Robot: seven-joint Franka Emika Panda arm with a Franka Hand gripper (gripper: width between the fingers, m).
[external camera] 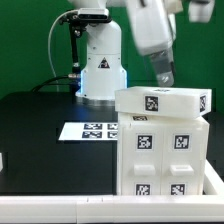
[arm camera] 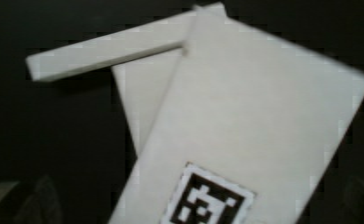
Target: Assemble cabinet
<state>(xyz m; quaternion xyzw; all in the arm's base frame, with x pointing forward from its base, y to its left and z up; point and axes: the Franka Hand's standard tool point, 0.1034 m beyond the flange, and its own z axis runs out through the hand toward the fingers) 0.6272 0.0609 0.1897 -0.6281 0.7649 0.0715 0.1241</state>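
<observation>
Two-finger gripper (external camera: pixel 166 78) hangs released, jaws wide and empty, just above the back top edge of the large white thin-walled plastic cabinet (external camera: pixel 163 140), which stands near the front of the black table (external camera: pixel 40 140). Looks light, rigid and slick, so I'd pinch across a thin wall edge or the flat top slab, not the broad tagged faces.

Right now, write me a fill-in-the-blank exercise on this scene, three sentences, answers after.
1. The cabinet is colored ____.
2. The marker board lies flat on the ____ table.
3. The hand hangs ____ the cabinet, holding nothing.

Missing words: white; black; above
</observation>
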